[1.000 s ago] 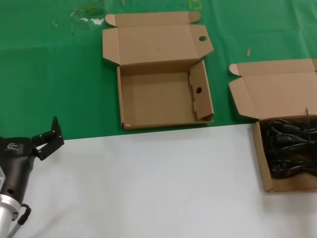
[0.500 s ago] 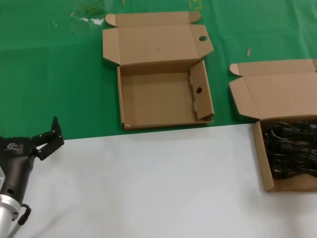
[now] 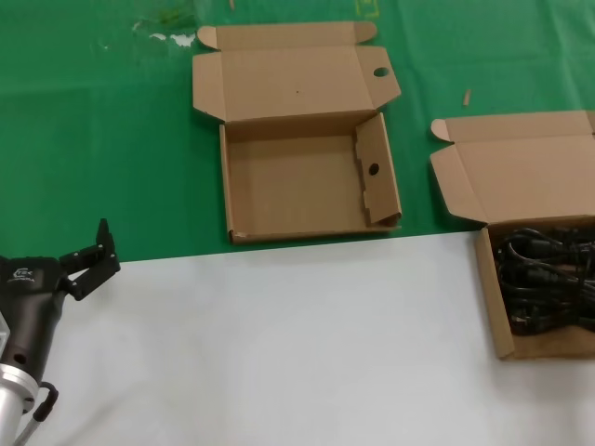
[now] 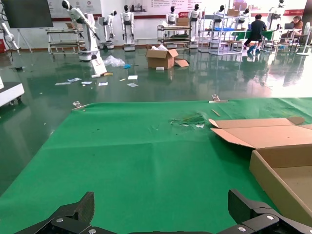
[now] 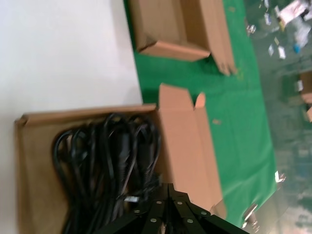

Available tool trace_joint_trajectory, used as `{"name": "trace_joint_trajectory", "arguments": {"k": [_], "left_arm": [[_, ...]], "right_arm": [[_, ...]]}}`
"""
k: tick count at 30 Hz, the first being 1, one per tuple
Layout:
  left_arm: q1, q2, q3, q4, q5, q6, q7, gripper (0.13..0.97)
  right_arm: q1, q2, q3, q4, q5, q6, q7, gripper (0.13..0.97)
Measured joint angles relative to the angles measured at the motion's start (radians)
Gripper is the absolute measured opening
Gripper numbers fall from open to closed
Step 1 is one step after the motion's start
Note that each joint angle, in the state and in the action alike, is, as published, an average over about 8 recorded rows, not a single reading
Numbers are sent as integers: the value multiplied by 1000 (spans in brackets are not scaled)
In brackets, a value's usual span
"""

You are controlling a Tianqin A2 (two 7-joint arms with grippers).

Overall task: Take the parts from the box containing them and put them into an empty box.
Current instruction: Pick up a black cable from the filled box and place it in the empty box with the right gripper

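The right claw (image 5: 167,214), pressed together, hangs above the cords (image 5: 105,165) in their box (image 5: 29,161), ready to pick; the left claw (image 3: 93,255), spread, waits well away from the empty box (image 3: 307,186).

Nothing legible is showing on either cardboard box. The left arm's black wrist housing (image 3: 26,275) is carrying a small white logo, too small to read. Red banners (image 4: 161,7) on the far hall wall are showing unreadable lettering.

Green cloth (image 3: 112,121) over far half of table, white surface (image 3: 279,344) nearer. Behind: glossy floor (image 4: 122,92) with paper litter, open cardboard box (image 4: 163,57), humanoid robots along wall.
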Motion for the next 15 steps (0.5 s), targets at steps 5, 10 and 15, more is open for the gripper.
{"name": "trace_joint_trajectory", "arguments": {"k": [5, 10, 15], "left_arm": [[0, 0, 0, 0, 0, 0, 0, 966], [0, 0, 0, 0, 0, 0, 0, 966], [0, 0, 0, 0, 0, 0, 0, 966]], "right_arm": [[-22, -22, -1, -48, 4, -18, 14, 154], [-45, -30, 2, -68, 2, -29, 40, 181], [-60, -42, 0, -74, -4, -40, 60, 237]]}}
